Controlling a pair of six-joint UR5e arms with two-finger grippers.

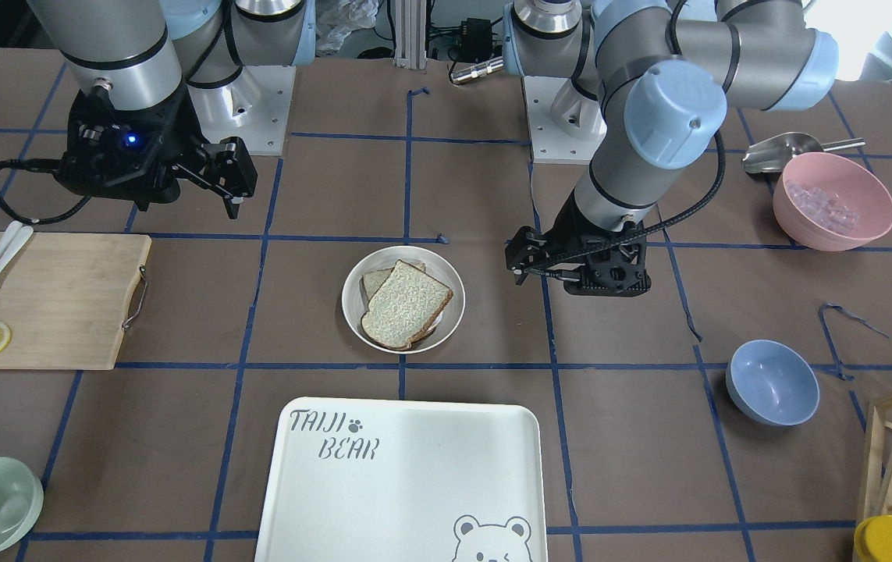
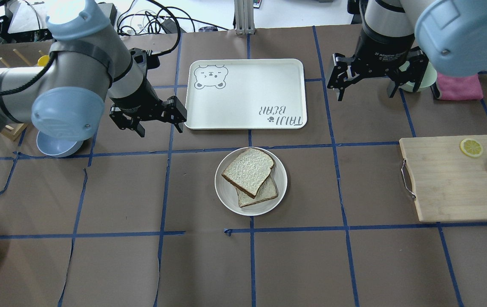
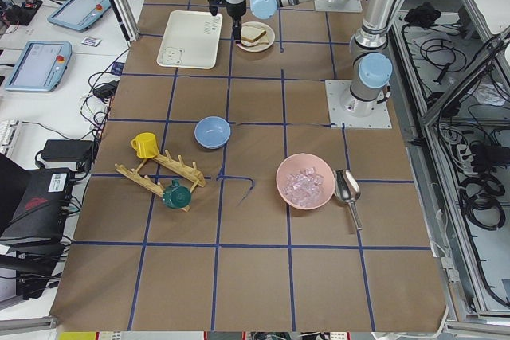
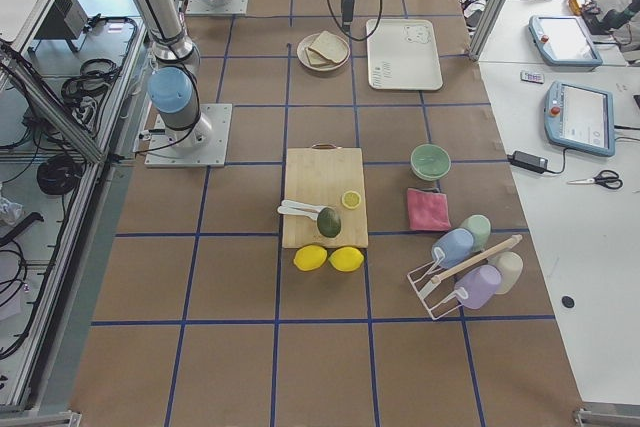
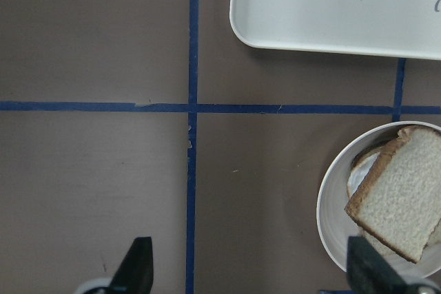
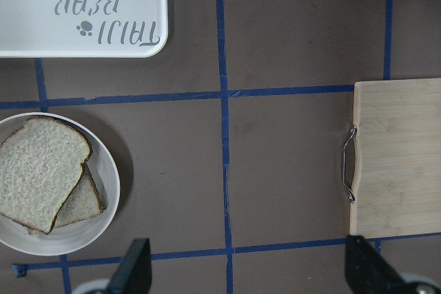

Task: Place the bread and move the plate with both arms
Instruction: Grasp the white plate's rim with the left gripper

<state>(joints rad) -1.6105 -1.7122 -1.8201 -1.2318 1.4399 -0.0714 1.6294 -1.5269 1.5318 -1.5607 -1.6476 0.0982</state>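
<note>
On the left, the left arm's black two-finger gripper (image 2: pixel 159 123) is held spread wide with nothing in it, over bare brown table near a corner of the large rectangular cream tray (image 2: pixel 247 94). "TAIJI BEAR" with a paw print can be read on that tray, plus a bear face printed in one corner.

In the middle, the round cream-white plate (image 2: pixel 283 181) is sat on the table near the tray's long edge, not touching it. The pale slice of sandwich bread with brown crust (image 2: pixel 248 170) is laid in it, tilted on a second slice (image 2: pixel 266 197) that's mostly covered.

The bread is probably light and squishy, so it's best pinched gently at an overhanging crust corner. The plate is likely stiff and slick, so the raised rim, taken from opposite sides, looks like the spot.

Further right, the right arm's black gripper (image 2: pixel 366 87) is likewise opened and empty. "2F Adaptive" can be made out on its body, the rest hidden. The bamboo cutting board (image 2: pixel 448 179) is parked far right.
</note>
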